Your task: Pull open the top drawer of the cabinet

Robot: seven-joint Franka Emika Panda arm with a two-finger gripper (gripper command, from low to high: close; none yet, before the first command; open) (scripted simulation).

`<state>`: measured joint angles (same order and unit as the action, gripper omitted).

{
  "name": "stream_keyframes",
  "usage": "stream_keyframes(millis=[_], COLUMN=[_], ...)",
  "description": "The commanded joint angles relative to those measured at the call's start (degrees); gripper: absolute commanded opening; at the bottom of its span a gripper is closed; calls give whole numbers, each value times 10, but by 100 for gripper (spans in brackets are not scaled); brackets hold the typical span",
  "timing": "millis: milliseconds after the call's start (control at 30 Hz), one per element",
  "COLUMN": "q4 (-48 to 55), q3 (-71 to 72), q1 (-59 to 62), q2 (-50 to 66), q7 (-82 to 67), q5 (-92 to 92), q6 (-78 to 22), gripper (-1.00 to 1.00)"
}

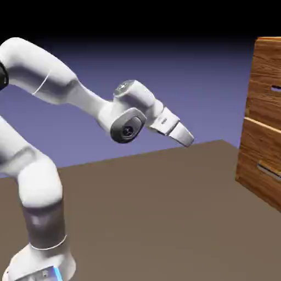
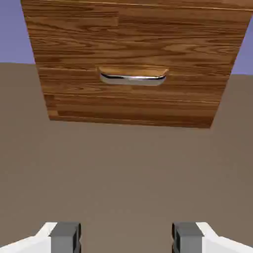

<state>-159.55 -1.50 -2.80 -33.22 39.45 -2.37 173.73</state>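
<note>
Cabinet (image 1: 262, 118) of reddish-brown wood grain

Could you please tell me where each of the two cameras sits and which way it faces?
Exterior view: fixed beside the robot, looking across the table toward the cabinet; shows the whole white arm and gripper.
Hand view: on the hand, looking along the open jaws at the cabinet front and a silver handle; only the fingertips show.
Shared: cabinet, table, gripper.
</note>
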Motion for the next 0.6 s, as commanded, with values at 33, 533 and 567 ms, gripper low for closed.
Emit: stream_keyframes(millis=[33,533,567], q4=[24,205,217], q3=[-25,-211,-224], q1=[-35,-298,-316], q2=[-9,-79,-84], q7=[-50,-424,-449], q5=[-39,-335,-354], q6=[-5,-39,-41], gripper=[0,0,0])
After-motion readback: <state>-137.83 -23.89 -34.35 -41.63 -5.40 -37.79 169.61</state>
